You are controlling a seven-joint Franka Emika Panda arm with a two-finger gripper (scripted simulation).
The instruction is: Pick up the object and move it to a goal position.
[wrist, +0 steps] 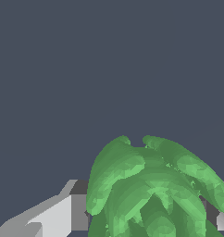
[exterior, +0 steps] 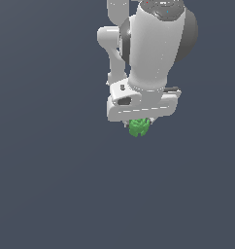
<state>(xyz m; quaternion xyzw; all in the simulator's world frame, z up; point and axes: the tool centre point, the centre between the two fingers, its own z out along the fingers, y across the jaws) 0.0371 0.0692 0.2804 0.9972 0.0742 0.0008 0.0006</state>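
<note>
The object (exterior: 139,127) is a small bright green lumpy blob that pokes out just below the white hand of the arm in the exterior view. The gripper (exterior: 138,122) is mostly hidden behind the hand body there, so its fingertips barely show. In the wrist view the object (wrist: 151,190) fills the space between the two fingers (wrist: 63,215), which press against it from either side. The gripper (wrist: 148,217) is shut on the object.
The white arm (exterior: 156,44) rises from the hand toward the top of the exterior view. Around it there is only a flat, uniform dark blue-grey surface (exterior: 51,170). No goal marker shows in either view.
</note>
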